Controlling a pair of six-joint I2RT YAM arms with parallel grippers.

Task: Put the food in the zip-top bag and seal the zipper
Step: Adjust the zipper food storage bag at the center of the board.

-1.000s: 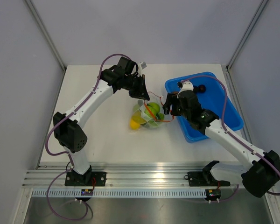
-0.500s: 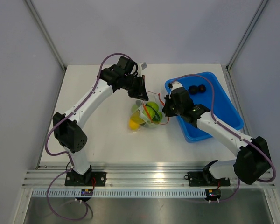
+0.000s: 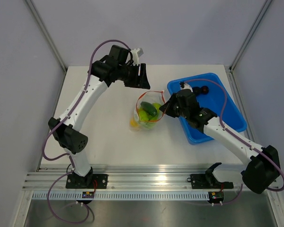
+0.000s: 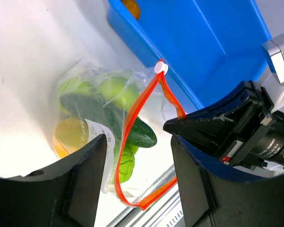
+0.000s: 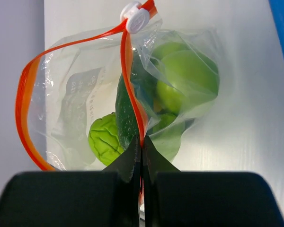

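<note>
Though agape, one zip-top bag (image 3: 145,112).

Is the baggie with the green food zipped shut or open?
Open. The zipper on the zip-top bag spreads in a wide orange loop, its white slider parked at one end.

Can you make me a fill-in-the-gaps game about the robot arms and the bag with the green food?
1. The right gripper is ____ on the zipper.
2. The zip-top bag lies with its mouth ____.
3. The left gripper is open and holds ____.
4. The tray beside the bag is coloured ____.
Missing words: shut; open; nothing; blue.
</note>
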